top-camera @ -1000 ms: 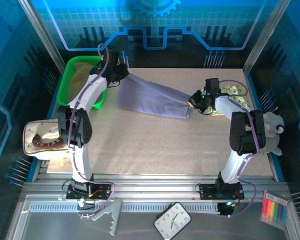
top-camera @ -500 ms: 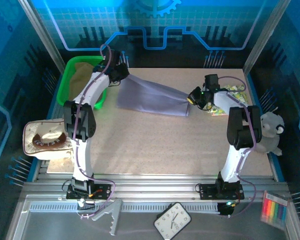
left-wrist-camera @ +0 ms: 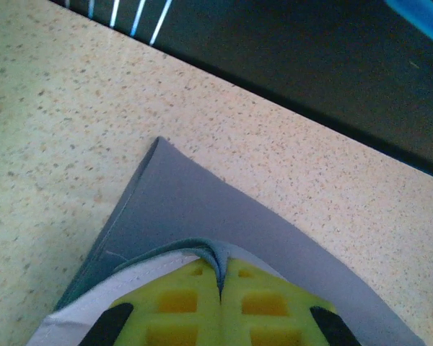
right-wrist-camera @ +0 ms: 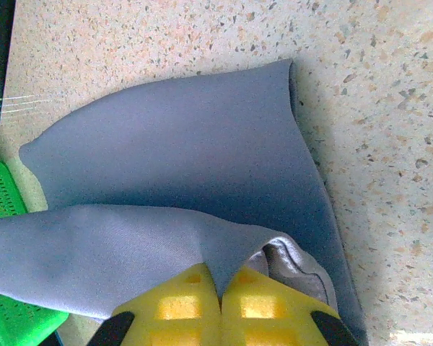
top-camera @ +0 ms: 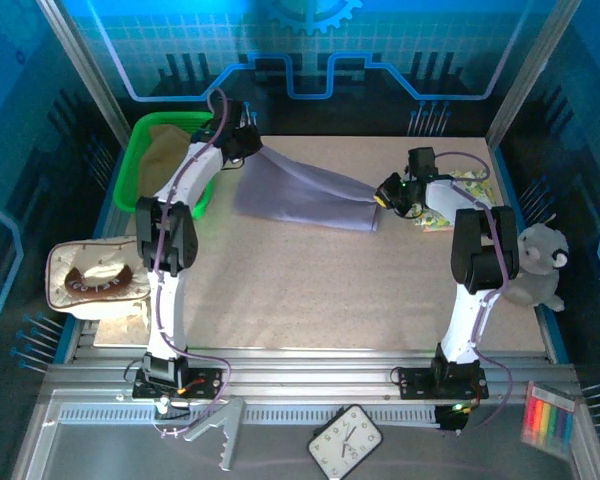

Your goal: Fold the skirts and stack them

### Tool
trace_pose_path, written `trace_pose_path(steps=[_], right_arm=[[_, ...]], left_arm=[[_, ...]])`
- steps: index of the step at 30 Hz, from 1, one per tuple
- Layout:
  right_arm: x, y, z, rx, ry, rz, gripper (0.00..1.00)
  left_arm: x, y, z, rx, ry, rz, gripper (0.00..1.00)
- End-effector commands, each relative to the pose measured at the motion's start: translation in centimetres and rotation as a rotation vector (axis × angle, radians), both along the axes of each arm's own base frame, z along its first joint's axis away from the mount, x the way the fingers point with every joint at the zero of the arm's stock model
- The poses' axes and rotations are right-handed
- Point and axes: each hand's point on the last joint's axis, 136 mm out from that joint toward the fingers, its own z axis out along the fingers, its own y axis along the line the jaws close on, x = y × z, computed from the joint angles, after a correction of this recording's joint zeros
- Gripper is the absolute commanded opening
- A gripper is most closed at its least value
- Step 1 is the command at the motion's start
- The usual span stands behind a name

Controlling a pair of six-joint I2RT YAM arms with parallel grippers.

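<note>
The lavender skirt (top-camera: pixel 300 195) hangs stretched between both grippers over the back of the table. My left gripper (top-camera: pixel 248 146) is shut on its back-left edge, with a fold of hem pinched between the yellow pads (left-wrist-camera: pixel 221 277) and the skirt (left-wrist-camera: pixel 202 209) sloping down to the tabletop. My right gripper (top-camera: pixel 383 196) is shut on the right end, cloth clamped in its tips (right-wrist-camera: pixel 220 285) and the skirt (right-wrist-camera: pixel 187 166) doubled below. The olive-tan skirt (top-camera: pixel 165 150) lies in the green basket. The floral skirt (top-camera: pixel 462 186) lies at the right edge, partly under the right arm.
The green basket (top-camera: pixel 132 185) stands at the back left and shows as a green corner (right-wrist-camera: pixel 3 198) in the right wrist view. A beige pouch (top-camera: pixel 90 280) sits at the left edge and a plush toy (top-camera: pixel 536 265) at the right. A clock (top-camera: pixel 345 437) and markers (top-camera: pixel 547 415) lie on the near rail.
Both grippers have stayed shut on the lavender skirt. The left gripper has crept a little toward the back. The right arm's elbow has swung inward, uncovering the plush toy.
</note>
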Motion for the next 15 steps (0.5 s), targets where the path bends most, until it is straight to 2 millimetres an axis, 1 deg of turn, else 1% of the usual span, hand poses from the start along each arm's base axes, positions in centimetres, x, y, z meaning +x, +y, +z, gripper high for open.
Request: trace_pose_path(steps=[1,5,8,15], right_arm=[[0.3,-0.9,-0.1,-0.014,0.004,-0.015,0.00],[0.4,-1.0,0.0,-0.015,0.001,-0.019,0.01],[0.5,-1.1,0.0,-0.017,0.001,-0.022,0.01],[0.9,-1.4,-0.2,-0.015,-0.001,-0.035,0.03]], left_arm=[[1.3,0.1,1.0,0.009,-0.051,-0.041,0.00],[1.5,-0.1,0.4,0.015,-0.054,-0.058,0.00],[1.7,0.3,-0.1,0.036,-0.052,-0.047,0.00],[3.0,0.4,-0.5,0.043,-0.066,-0.056,0.00]])
